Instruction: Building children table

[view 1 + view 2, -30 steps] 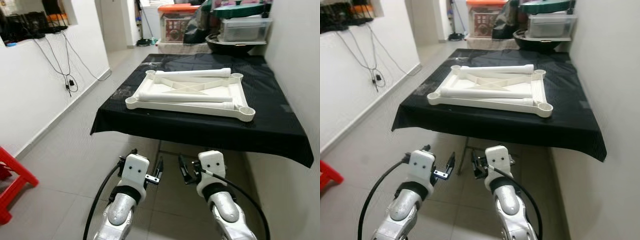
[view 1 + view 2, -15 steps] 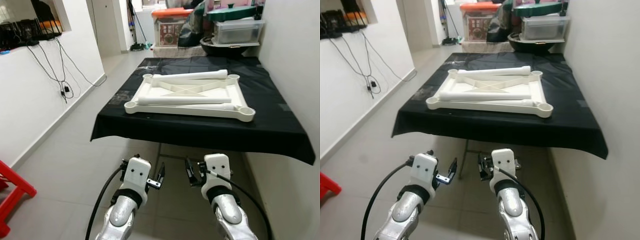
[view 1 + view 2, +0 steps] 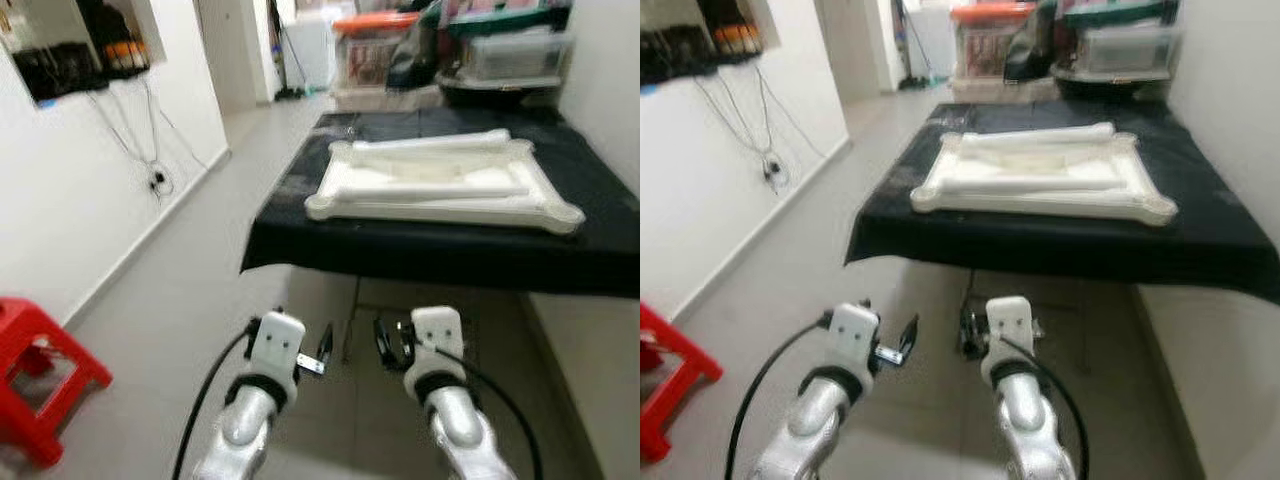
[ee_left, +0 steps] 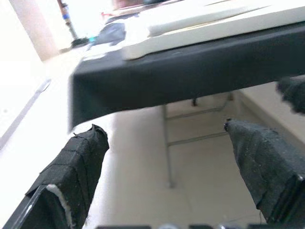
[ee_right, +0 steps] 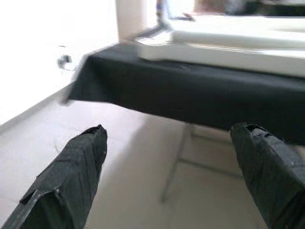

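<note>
white table top (image 3: pixel 445 185) | upper right, up on black bench (image 3: pixel 440 255), long side across | both jaws wide, low, empty | right gripper (image 3: pixel 392 342) nearer than left gripper (image 3: pixel 316 348)

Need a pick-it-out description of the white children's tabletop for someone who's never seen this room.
Find the table draped in black cloth ahead of the robot, along the right wall. On it lies a white plastic rectangular tabletop, upside down, with round sockets at its corners. White tube legs lie loose across it; the storage bins behind are not white.
</note>
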`<state>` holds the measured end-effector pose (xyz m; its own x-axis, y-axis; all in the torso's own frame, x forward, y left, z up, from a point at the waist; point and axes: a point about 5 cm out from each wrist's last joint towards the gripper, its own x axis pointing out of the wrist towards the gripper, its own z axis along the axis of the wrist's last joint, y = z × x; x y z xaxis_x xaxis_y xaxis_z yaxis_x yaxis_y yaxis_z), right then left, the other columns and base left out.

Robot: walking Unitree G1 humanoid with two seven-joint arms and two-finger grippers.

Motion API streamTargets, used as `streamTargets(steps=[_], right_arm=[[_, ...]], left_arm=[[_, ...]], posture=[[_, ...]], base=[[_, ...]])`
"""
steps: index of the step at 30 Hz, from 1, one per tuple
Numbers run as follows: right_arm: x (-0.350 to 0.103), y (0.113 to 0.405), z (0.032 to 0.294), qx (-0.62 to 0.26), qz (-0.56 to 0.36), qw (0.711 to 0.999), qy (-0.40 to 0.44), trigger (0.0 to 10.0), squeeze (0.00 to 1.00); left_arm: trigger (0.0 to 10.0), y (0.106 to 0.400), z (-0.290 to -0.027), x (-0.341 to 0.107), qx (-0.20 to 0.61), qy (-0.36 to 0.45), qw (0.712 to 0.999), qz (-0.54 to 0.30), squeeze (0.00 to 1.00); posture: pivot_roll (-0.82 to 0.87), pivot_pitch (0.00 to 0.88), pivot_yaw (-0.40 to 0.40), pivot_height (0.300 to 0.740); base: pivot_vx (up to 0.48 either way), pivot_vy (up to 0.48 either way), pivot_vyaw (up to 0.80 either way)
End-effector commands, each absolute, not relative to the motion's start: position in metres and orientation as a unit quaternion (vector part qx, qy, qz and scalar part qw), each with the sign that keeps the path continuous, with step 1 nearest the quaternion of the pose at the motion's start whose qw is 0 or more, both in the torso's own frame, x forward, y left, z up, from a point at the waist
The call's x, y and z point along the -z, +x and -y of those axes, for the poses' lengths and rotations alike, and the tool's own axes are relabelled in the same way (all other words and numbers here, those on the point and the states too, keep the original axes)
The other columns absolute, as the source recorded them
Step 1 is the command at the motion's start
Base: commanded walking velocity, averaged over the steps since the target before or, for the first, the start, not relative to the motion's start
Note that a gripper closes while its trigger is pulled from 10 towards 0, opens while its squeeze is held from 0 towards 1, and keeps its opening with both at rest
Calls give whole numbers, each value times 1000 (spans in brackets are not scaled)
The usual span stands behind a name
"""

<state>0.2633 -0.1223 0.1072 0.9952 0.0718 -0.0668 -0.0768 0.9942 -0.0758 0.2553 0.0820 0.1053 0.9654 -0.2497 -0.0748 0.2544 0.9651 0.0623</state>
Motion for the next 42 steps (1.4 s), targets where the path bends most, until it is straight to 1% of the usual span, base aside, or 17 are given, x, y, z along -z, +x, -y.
streamTargets(steps=[1, 6, 14, 18, 33, 42], right_arm=[[-106, 263, 123, -35, -37, 998, -36, 10000, 0], [-105, 263, 123, -34, -42, 998, -37, 10000, 0], [-105, 263, 123, -37, -44, 998, -40, 10000, 0], [-103, 263, 121, -41, -48, 997, -40, 10000, 0], [-104, 265, 121, -40, -51, 997, -36, 10000, 0], [-115, 265, 121, -37, -13, 999, -18, 10000, 0]], left_arm=[[10000, 256, -80, -106, 128, 34, 991, -31, 0], [10000, 256, -80, -107, 126, 36, 991, -30, 0], [10000, 256, -81, -107, 125, 39, 991, -29, 0], [10000, 257, -85, -108, 112, 31, 993, -26, 0], [10000, 258, -85, -111, 113, 30, 993, -21, 0], [10000, 261, -87, -114, 113, 39, 993, -11, 0]], posture=[[-4, 0, 20, 740], [-4, 0, 19, 740], [-3, 0, 17, 740], [0, 0, 18, 740], [6, 0, 17, 740], [12, 0, 23, 740]], base=[[0, 0, 0], [0, 0, -408], [0, 0, 0], [0, 0, 0], [271, 0, 0], [298, 0, 0]])
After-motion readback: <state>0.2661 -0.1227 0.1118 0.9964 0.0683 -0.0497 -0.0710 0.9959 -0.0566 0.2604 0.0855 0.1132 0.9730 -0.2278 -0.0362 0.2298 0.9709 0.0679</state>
